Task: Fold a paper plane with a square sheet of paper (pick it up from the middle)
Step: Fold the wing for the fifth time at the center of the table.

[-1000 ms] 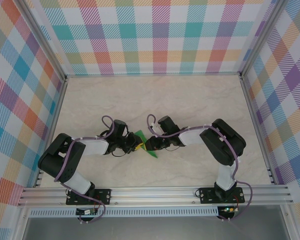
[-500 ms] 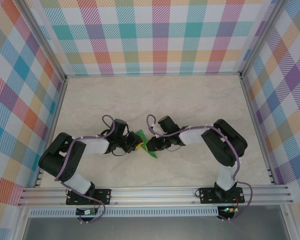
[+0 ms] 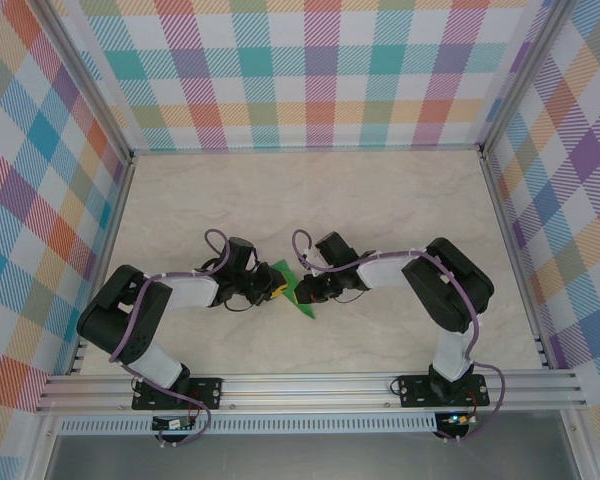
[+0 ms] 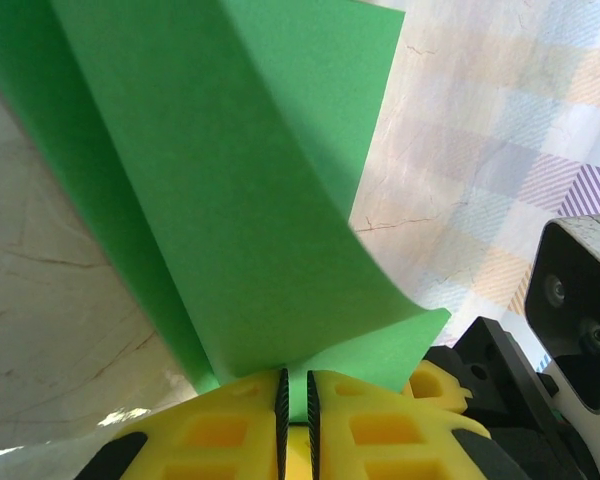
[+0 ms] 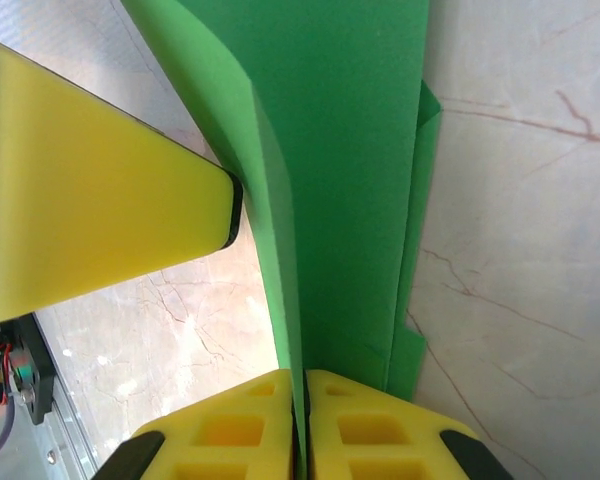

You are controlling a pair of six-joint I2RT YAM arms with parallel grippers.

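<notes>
Centrally, over the pale marbled surface [image 3: 380, 200], the left arm [image 3: 175, 292] and right arm [image 3: 400, 268] meet tip to tip. Between them lies the green sheet of paper [image 3: 302, 309], folded lengthwise. The left jaws are slightly open at one end of it and the right jaws are clamped on the other, their yellow fingers [image 5: 250, 410] pressed against the paper.

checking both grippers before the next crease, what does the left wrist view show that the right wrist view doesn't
Left wrist: the green paper arching up in a curved sheet, and the other arm's white camera housing at the lower right. Right wrist: a yellow finger of the left arm pressed against the paper, plus a folded flap along its far edge. Both: yellow jaws at the paper, above the marble table.
</notes>
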